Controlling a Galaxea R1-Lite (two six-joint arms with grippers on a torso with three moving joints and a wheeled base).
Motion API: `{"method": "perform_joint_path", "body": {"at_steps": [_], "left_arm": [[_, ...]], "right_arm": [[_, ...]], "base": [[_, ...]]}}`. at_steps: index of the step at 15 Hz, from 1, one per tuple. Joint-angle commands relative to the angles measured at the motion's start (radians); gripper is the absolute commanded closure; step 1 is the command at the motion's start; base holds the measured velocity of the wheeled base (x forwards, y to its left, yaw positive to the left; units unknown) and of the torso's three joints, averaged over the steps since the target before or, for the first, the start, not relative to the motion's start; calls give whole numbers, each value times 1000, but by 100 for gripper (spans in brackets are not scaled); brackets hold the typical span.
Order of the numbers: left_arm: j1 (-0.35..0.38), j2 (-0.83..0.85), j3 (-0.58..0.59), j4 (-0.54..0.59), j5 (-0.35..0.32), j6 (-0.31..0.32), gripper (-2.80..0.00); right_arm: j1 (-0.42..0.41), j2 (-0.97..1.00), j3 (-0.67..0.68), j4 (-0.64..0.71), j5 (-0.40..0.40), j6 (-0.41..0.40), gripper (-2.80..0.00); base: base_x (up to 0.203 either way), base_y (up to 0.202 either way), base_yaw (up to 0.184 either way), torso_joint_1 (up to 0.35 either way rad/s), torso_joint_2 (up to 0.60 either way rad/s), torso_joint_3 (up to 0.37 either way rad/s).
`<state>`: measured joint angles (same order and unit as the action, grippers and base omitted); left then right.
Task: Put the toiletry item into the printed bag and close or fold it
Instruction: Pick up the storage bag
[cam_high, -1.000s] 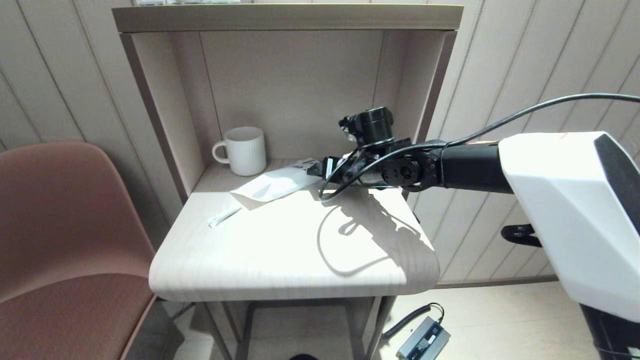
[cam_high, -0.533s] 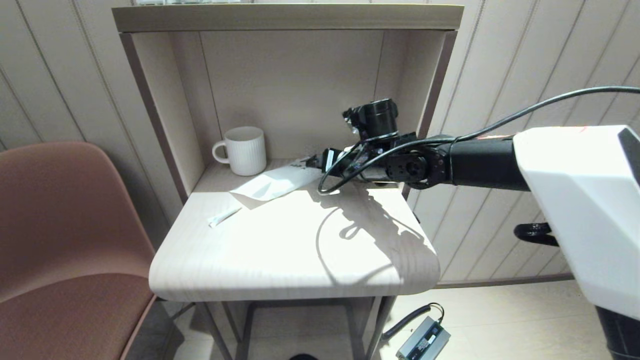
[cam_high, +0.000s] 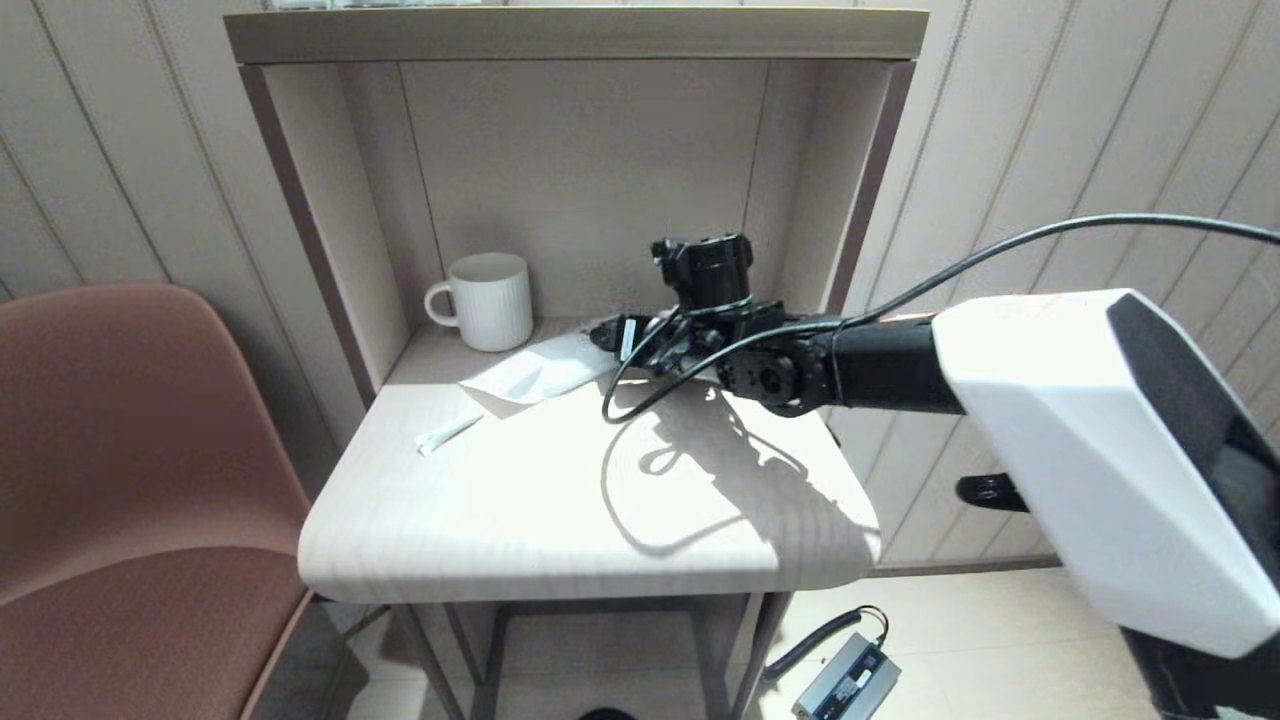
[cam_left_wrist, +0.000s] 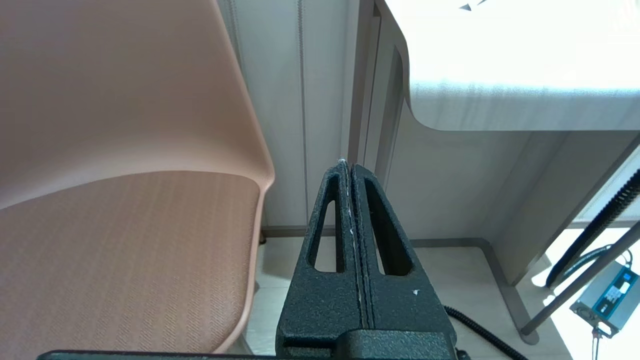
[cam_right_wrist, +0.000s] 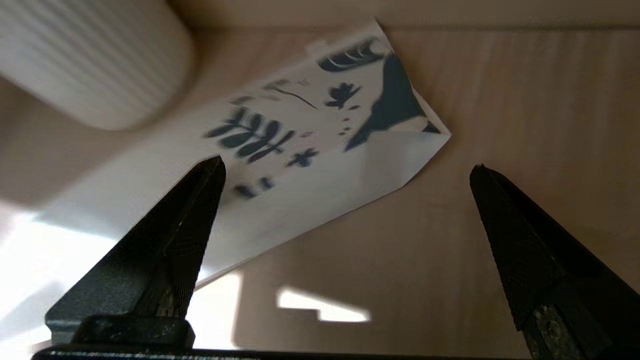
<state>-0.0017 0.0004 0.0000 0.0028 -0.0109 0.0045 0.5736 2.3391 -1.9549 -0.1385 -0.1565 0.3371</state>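
Note:
The printed bag (cam_high: 535, 368) lies flat near the back of the small table, its blue leaf prints (cam_right_wrist: 260, 135) at the end nearest the right gripper. My right gripper (cam_high: 605, 335) hovers low over that printed end, open, one fingertip (cam_right_wrist: 212, 170) above the bag and the other over bare wood; nothing is held. The toiletry item (cam_high: 447, 433), a slim white sachet, rests on the table left of the bag, apart from it. My left gripper (cam_left_wrist: 348, 167) is shut and empty, parked low beside the chair, below table height.
A white ribbed mug (cam_high: 488, 300) stands at the back left of the alcove, close to the bag. Alcove side walls (cam_high: 330, 230) flank the table (cam_high: 560, 520). A pink chair (cam_high: 130, 480) stands to the left. A cable and a power box (cam_high: 845, 680) lie on the floor.
My right arm has swung left, bringing the open gripper further over the bag's printed end. Bag, sachet and mug have not moved.

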Motion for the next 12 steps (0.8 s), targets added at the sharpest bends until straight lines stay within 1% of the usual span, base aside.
{"method": "perform_joint_path", "body": {"at_steps": [1, 6, 7, 12], "left_arm": [[0, 0, 0, 0, 0, 0, 0], [0, 0, 0, 0, 0, 0, 0], [0, 0, 0, -1, 0, 0, 0], [0, 0, 0, -1, 0, 0, 0]], "right_arm": [[4, 99, -4, -27, -52, -33, -280], [2, 103, -2, -27, -69, -38, -280], [2, 98, -1, -21, -72, -36, 0], [5, 91, -1, -16, -74, -38, 0]], "base": [[0, 0, 0, 0, 0, 0], [0, 0, 0, 0, 0, 0], [0, 0, 0, 0, 0, 0], [0, 0, 0, 0, 0, 0]]}}
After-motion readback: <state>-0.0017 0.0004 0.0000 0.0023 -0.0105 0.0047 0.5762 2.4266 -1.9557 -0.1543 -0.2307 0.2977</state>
